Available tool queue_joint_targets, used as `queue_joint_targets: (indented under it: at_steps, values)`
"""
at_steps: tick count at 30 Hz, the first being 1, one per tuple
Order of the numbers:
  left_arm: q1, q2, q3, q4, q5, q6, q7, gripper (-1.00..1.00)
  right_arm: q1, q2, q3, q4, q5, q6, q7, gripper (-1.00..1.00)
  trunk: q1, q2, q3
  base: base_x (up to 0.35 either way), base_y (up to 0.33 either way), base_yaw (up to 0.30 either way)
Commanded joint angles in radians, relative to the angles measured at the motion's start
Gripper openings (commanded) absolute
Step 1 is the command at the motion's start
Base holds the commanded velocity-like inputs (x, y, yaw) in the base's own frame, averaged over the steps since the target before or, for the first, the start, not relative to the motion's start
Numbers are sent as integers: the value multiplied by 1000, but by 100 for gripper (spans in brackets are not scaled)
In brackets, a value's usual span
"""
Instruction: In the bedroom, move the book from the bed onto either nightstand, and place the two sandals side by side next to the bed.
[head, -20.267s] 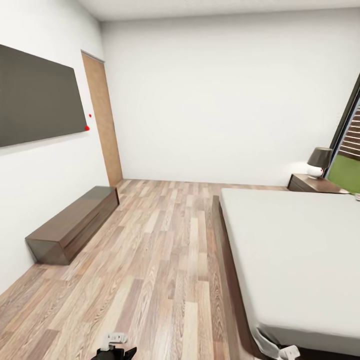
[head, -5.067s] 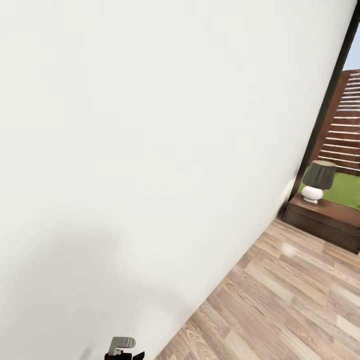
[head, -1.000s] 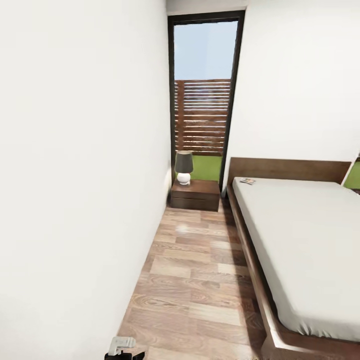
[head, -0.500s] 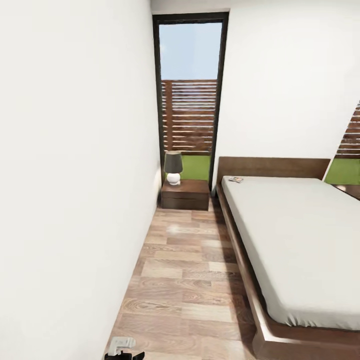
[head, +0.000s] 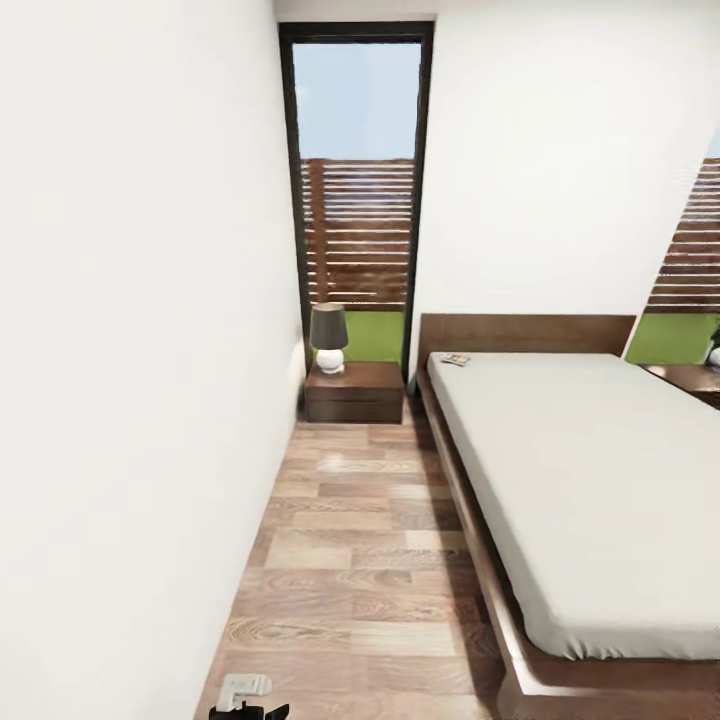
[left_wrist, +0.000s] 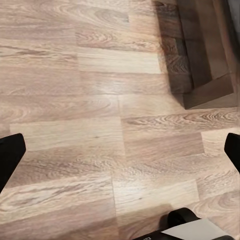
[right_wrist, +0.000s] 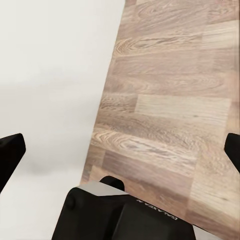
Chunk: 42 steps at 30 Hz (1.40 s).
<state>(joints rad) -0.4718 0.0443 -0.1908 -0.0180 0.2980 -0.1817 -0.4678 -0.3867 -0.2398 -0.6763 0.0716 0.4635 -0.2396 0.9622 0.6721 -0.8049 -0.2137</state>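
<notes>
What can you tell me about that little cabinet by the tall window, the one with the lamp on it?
The nightstand is a low, wide cabinet of glossy reddish-brown wood with a flat top and a seam across its front, like a drawer. It stands on the plank floor in the far corner, below the window, between the white wall and the bed. A small lamp sits on its top.

Open floor (head: 370, 540) — wall (head: 130, 350), bed (head: 590, 480) flanking
</notes>
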Motion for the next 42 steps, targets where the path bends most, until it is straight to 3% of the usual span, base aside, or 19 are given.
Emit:
queue_joint_targets:
  at_steps: [1, 42]
  values:
    - [-1, 0, -9, 1, 9, -4, -3, 100, -1, -1, -8, 4, 9, -6, 0, 100, 0, -1, -1, 46, 0, -75]
    - [-1, 0, -9, 1, 9, -4, -3, 100, -1, 0, -7, 4, 9, -6, 0, 100, 0, -1, -1, 319, 0, -3]
